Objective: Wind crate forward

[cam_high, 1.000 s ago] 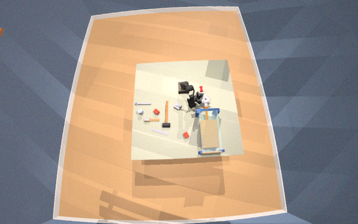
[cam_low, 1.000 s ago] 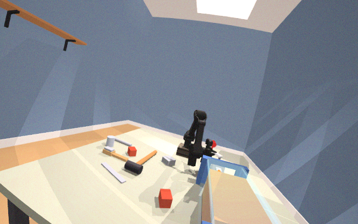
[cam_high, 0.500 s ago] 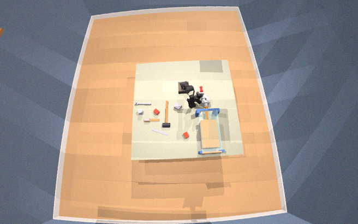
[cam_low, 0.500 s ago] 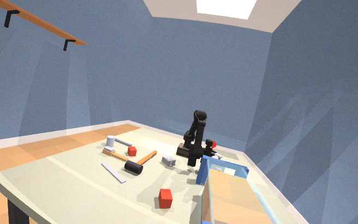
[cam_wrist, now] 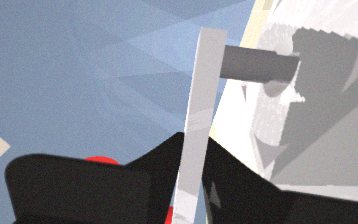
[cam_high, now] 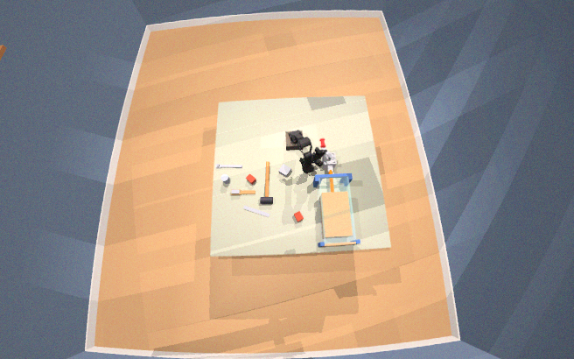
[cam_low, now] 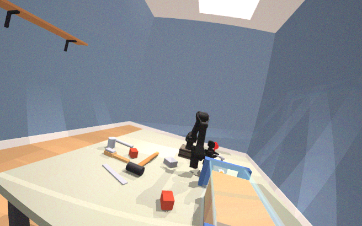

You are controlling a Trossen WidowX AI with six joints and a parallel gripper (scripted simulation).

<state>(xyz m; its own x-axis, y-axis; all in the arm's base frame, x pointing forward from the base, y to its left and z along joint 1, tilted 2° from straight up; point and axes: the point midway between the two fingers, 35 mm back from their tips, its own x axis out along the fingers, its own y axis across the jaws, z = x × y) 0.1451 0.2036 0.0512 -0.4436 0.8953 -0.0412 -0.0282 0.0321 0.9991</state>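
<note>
The winch handle's pale flat bar (cam_wrist: 205, 85) stands between the black fingers of my gripper (cam_wrist: 192, 140) (cam_high: 323, 153), which is shut on it. Its red knob (cam_high: 323, 143) (cam_low: 216, 145) (cam_wrist: 101, 160) is on the far side of the fingers. The dark key shaft (cam_wrist: 250, 63) points at the pale winch (cam_high: 329, 158) (cam_wrist: 280, 40); whether its tip is down the hole I cannot tell. An orange strap (cam_high: 332, 184) runs from the winch to the light wooden crate (cam_high: 337, 214) (cam_low: 234, 190). The crate looks flat, with a gap between its front and the blue frame (cam_high: 333, 177) (cam_low: 229, 163).
Clear panels (cam_high: 353, 210) flank the crate. To the left lie a black-headed mallet (cam_high: 267, 200) (cam_low: 135, 168), a grey block (cam_high: 285, 170) (cam_low: 170, 162), red blocks (cam_high: 298, 216) (cam_high: 250, 179), a flat strip (cam_high: 256, 211), a small hammer (cam_high: 247, 192), a wrench-like tool (cam_high: 229, 166) and a pale cylinder (cam_high: 225, 179).
</note>
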